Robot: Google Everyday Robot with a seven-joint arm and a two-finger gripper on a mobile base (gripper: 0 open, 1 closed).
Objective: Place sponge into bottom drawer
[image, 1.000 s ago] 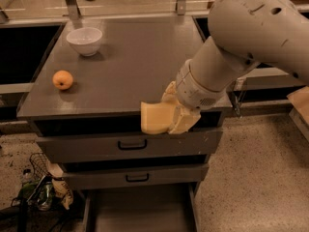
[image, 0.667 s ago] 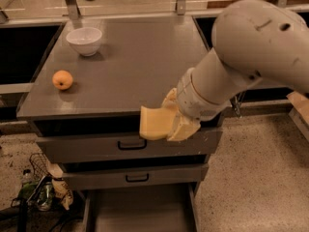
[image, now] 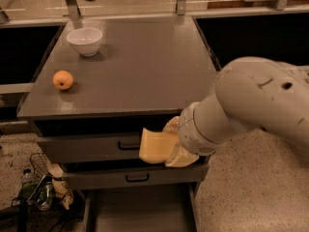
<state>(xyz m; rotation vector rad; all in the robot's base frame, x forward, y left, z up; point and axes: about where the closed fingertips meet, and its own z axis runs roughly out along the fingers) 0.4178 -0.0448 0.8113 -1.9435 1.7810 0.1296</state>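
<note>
One claw grips the sponge above the bottom drawer.

Cream pincer holds yellow sponge over grey drawer.

Arm: extends from the right edge, sloping down to the left.
Gripper: lower centre of frame, clamped on the sponge.

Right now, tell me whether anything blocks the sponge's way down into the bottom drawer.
Nothing visible does. The gripper holds the sponge in front of the top drawer; the pulled-out bottom drawer lies below, its visible floor bare.
</note>
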